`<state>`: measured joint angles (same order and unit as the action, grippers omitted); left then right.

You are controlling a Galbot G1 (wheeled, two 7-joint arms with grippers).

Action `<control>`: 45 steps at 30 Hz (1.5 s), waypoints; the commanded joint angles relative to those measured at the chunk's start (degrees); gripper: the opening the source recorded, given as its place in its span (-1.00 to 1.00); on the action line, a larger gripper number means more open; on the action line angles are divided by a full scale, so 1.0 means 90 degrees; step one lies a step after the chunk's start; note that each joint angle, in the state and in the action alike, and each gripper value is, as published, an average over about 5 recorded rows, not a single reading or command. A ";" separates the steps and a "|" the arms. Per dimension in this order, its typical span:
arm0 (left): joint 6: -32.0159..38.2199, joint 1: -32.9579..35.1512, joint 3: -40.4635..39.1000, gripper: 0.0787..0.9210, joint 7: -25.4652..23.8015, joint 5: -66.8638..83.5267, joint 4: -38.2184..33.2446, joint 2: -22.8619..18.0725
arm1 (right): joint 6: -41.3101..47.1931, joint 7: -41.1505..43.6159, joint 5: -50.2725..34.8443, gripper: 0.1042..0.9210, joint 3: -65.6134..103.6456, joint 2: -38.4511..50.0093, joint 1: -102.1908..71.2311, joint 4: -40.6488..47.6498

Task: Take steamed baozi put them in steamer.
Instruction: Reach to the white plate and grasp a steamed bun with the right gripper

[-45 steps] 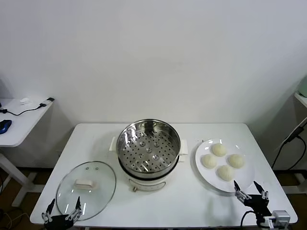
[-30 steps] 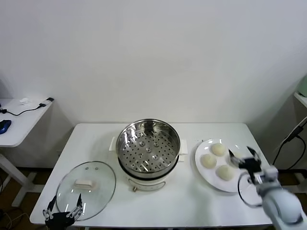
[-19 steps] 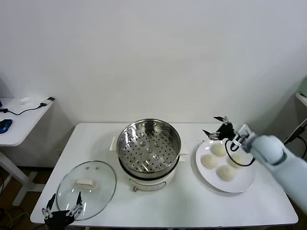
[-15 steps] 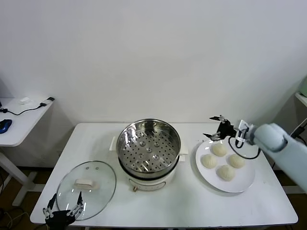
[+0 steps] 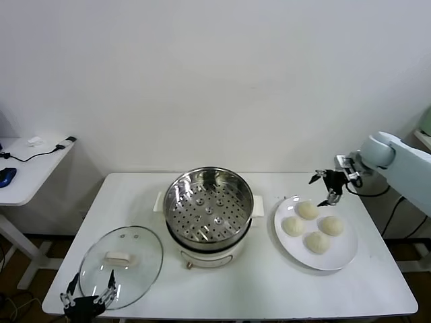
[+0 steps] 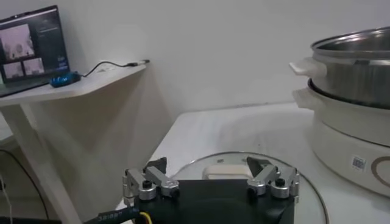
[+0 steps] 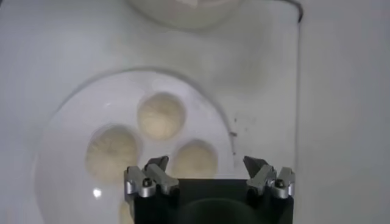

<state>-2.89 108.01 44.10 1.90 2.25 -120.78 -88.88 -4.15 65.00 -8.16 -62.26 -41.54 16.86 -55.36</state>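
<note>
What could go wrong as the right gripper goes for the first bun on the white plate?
1. The four cream-white round buns lie close together on the flat white plate; the open right gripper, hovering over the plate's far edge, could nudge a neighbour.
2. The carry to the shiny steel steamer pot crosses its raised rim, where a low bun could catch.
</note>
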 commanded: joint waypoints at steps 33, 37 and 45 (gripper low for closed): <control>0.0076 0.0030 -0.0167 0.77 0.0009 -0.0438 0.0080 -0.0213 | 0.0985 -0.0905 0.0725 0.76 0.0788 -0.1334 -0.1327 0.1720; 0.0076 0.0045 -0.0170 0.77 0.0018 -0.0449 0.0058 -0.0217 | 0.0992 -0.0947 0.0781 0.67 0.0860 -0.1304 -0.1334 0.1686; 0.0065 0.0056 -0.0211 0.77 0.0048 -0.0557 0.0059 -0.0237 | 0.0987 -0.0649 0.0576 0.45 0.0767 -0.1144 -0.1227 0.1393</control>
<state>-2.25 108.50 42.19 2.35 -2.51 -120.28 -91.01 4.37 58.57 -2.48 -56.00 -51.64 6.32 -42.33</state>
